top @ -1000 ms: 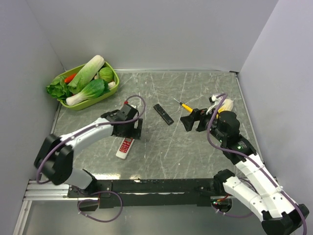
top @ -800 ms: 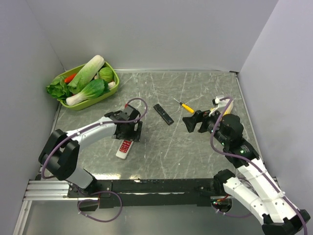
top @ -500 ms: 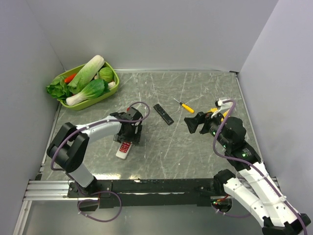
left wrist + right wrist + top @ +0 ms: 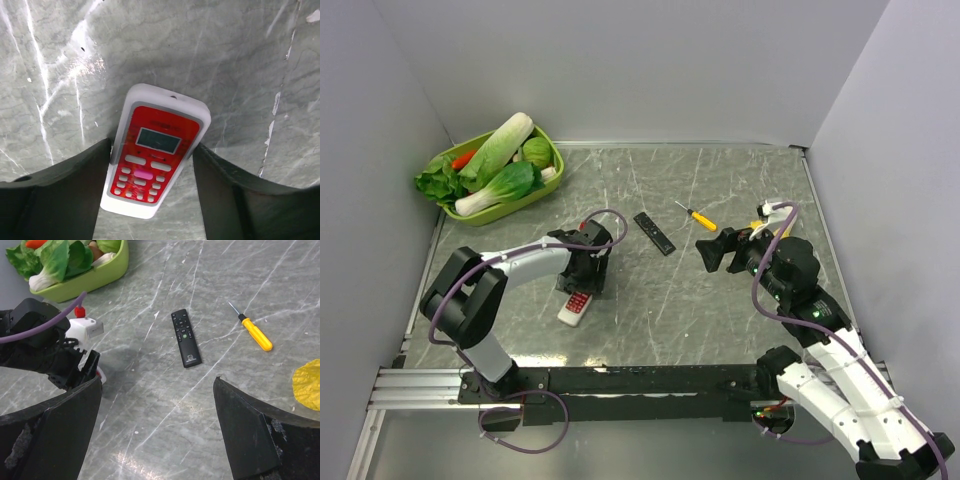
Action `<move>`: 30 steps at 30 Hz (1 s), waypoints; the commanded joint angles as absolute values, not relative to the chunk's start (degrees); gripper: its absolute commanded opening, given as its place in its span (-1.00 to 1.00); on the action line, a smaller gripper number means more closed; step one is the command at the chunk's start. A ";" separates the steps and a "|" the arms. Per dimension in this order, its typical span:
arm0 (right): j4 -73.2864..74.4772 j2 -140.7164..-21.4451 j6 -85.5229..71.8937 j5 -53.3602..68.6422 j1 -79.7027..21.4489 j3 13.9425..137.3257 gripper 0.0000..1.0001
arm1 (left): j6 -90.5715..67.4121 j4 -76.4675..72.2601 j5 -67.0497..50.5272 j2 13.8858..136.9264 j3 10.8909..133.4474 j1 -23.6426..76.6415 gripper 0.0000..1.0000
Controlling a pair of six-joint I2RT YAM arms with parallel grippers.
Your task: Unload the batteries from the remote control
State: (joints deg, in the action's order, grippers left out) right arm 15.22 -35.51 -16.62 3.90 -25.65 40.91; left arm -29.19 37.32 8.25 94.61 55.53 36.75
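A white remote with a red button face [image 4: 155, 150] lies face up on the table; it also shows in the top view [image 4: 574, 304]. My left gripper [image 4: 152, 147] is open and low over it, one finger on each long side, the left finger [image 4: 75, 190] against the remote's edge. A slim black remote [image 4: 654, 232] lies at mid table, also in the right wrist view [image 4: 186, 338]. My right gripper [image 4: 715, 250] is open wide and empty, held above the table right of the black remote. No batteries are in view.
A yellow-handled screwdriver [image 4: 700, 217] lies right of the black remote. A green basket [image 4: 548, 140] of vegetables stands at the back left. A yellow object [image 4: 307, 385] lies by the right arm. Grey walls close in the table on three sides.
My left gripper has come down over the red remote and its arm has folded in closer. My right gripper has drawn back slightly to the right, still open.
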 commanded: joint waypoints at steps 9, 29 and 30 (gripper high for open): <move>12.93 -36.39 -19.50 8.07 -25.31 41.05 1.00 | -31.19 32.71 0.55 89.41 55.81 35.16 -0.43; -42.27 -53.16 -41.31 55.11 -28.64 23.46 1.00 | -68.80 -51.93 -50.18 65.30 33.23 26.63 -0.64; -42.88 -55.09 -41.31 55.63 -29.09 24.34 1.00 | -69.08 -54.12 -50.27 65.56 33.05 26.63 -0.64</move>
